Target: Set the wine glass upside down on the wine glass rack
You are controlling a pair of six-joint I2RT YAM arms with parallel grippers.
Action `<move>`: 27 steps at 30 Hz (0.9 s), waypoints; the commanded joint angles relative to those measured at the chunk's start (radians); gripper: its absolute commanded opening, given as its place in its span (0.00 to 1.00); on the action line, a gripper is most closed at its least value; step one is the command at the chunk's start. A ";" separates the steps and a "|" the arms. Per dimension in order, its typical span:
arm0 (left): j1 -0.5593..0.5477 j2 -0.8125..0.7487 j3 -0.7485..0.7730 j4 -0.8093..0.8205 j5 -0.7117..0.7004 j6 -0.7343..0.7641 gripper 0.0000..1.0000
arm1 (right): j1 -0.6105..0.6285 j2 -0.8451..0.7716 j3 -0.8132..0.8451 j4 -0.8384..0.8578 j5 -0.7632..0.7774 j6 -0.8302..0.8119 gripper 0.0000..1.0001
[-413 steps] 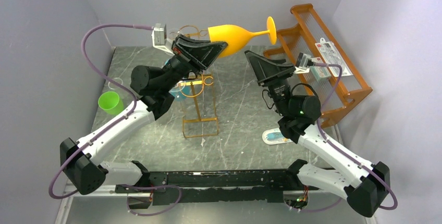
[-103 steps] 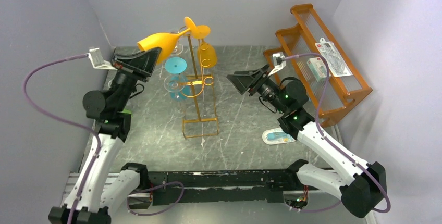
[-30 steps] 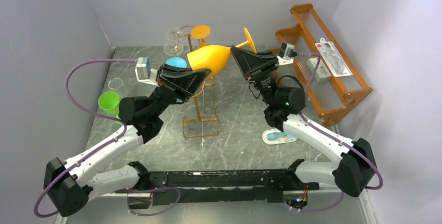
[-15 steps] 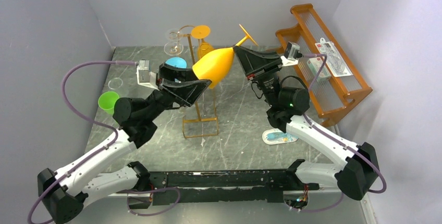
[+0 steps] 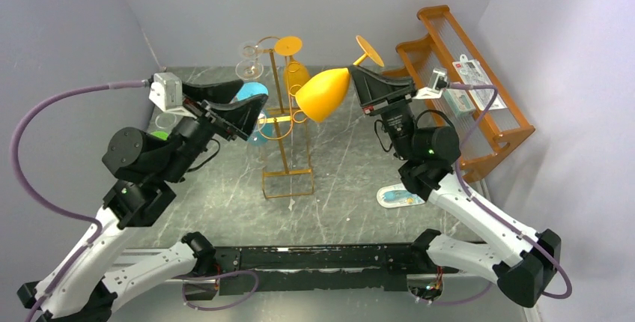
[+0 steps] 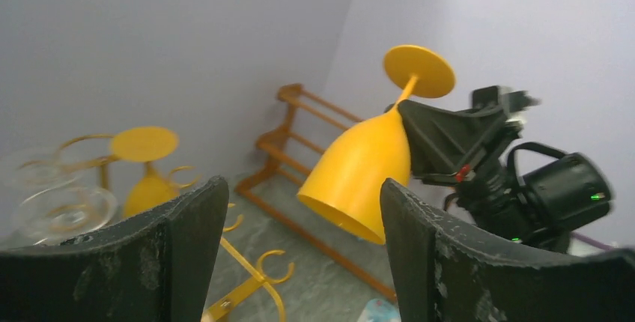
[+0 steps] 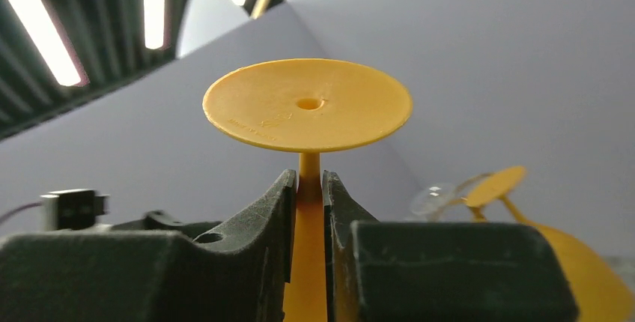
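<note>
The wine glass (image 5: pixel 323 94) is yellow-orange and hangs tilted in the air, bowl down to the left and foot (image 7: pixel 307 105) up. My right gripper (image 5: pixel 358 75) is shut on its stem, just under the foot, with its fingertips (image 7: pixel 288 187) pressing both sides. My left gripper (image 5: pixel 253 101) stands open to the left of the bowl (image 6: pixel 363 176), apart from it, with nothing between its fingers (image 6: pixel 191 217). The wine glass rack (image 5: pixel 283 123) is a thin golden wire stand between the arms. It carries an orange glass (image 5: pixel 293 73), a clear one (image 5: pixel 249 51) and a blue one (image 5: pixel 251 91).
An orange stepped shelf (image 5: pixel 457 105) with packets (image 5: pixel 472 82) stands at the right wall. A blue-and-white packet (image 5: pixel 397 197) lies on the table beside the right arm. A sliver of a green cup (image 5: pixel 160 135) shows behind the left arm.
My left gripper opened, let go of the bowl and drew back to the left. My right gripper, shut on the stem, now carries the glass alone, a little right and more foot-up.
</note>
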 commanded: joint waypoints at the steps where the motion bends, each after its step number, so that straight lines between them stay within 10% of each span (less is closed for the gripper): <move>1: -0.005 -0.012 0.050 -0.250 -0.167 0.124 0.79 | -0.008 -0.029 0.037 -0.187 0.117 -0.161 0.00; 12: -0.005 -0.079 0.020 -0.317 -0.391 0.154 0.79 | -0.027 0.036 0.107 -0.398 0.233 -0.504 0.00; 27: -0.006 -0.120 0.018 -0.321 -0.426 0.157 0.78 | -0.121 0.289 0.168 -0.227 -0.122 -0.723 0.00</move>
